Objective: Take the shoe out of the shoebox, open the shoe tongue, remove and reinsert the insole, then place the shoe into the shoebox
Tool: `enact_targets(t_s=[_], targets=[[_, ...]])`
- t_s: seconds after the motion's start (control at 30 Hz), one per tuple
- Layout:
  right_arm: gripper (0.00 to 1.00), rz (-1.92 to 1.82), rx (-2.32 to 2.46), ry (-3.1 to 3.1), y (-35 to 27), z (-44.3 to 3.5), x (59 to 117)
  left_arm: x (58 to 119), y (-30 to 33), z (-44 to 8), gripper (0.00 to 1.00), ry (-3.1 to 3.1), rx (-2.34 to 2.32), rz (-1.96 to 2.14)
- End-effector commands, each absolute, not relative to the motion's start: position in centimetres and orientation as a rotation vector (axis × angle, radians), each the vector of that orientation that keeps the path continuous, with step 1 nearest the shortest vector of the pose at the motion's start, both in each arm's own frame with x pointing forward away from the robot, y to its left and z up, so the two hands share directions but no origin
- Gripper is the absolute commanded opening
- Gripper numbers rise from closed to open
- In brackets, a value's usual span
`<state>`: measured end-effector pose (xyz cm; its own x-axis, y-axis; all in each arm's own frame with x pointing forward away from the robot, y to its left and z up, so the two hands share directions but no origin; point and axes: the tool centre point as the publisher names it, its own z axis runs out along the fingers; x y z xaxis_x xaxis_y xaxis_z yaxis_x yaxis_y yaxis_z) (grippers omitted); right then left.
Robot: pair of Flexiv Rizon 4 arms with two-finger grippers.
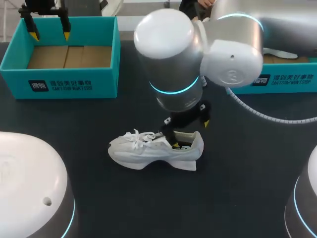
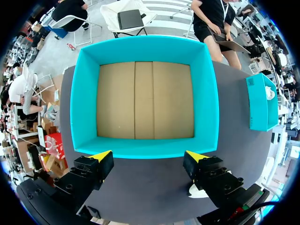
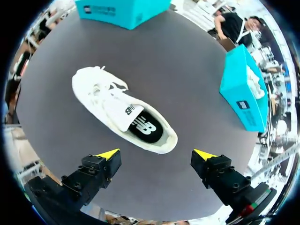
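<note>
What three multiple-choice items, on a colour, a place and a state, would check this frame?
1. The empty shoebox under the left gripper is:
A. teal
B. red
C. white
2. The white sneaker lies:
A. in that shoebox
B. on the table
C. between gripper fingers
3. The right gripper is:
A. shut on the sneaker
B. shut on an insole
C. open
Key:
1 A, its walls are teal.
2 B, it rests on the dark tabletop, outside the box.
3 C, its yellow tips stand wide apart, gripping nothing.
</note>
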<state>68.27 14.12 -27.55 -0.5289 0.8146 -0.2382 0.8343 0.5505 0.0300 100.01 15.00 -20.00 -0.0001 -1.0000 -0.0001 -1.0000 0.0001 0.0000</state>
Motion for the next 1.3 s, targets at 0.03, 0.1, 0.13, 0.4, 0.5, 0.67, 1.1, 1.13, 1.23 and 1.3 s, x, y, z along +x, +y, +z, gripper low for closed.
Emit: enact_targets(t_s=[0.03,0.1,0.13,0.4,0.5,0.67,1.1,1.13,1.23,1.3], targets=[[1.00,-0.056,1.241,2.706,13.1,-27.7,68.4,100.0,15.0,-20.0,1.00,2.222,-2.221,0.000],[1.00,-0.056,1.241,2.706,13.1,-27.7,68.4,100.0,15.0,-20.0,1.00,2.222,-2.221,0.000],[1.00,-0.056,1.241,2.706,13.1,-27.7,68.4,100.0,15.0,-20.0,1.00,2.222,-2.221,0.000],[1.00,0.460,0.582,3.001,12.6,-27.8,66.9,100.0,15.0,-20.0,1.00,2.222,-2.221,0.000],[1.00,0.560,0.412,3.044,11.6,-27.9,66.7,100.0,15.0,-20.0,1.00,2.222,-2.221,0.000],[1.00,0.442,0.368,3.094,10.6,-28.5,67.2,100.0,15.0,-20.0,1.00,2.222,-2.221,0.000],[1.00,0.442,0.368,3.094,10.6,-28.5,67.2,100.0,15.0,-20.0,1.00,2.222,-2.221,0.000],[1.00,0.442,0.368,3.094,10.6,-28.5,67.2,100.0,15.0,-20.0,1.00,2.222,-2.221,0.000],[1.00,0.652,0.395,3.034,8.6,-29.2,67.7,100.0,15.0,-20.0,1.00,2.222,-2.221,0.000],[1.00,0.705,0.376,3.006,7.2,-29.5,68.1,100.0,15.0,-20.0,1.00,2.222,-2.221,0.000]])
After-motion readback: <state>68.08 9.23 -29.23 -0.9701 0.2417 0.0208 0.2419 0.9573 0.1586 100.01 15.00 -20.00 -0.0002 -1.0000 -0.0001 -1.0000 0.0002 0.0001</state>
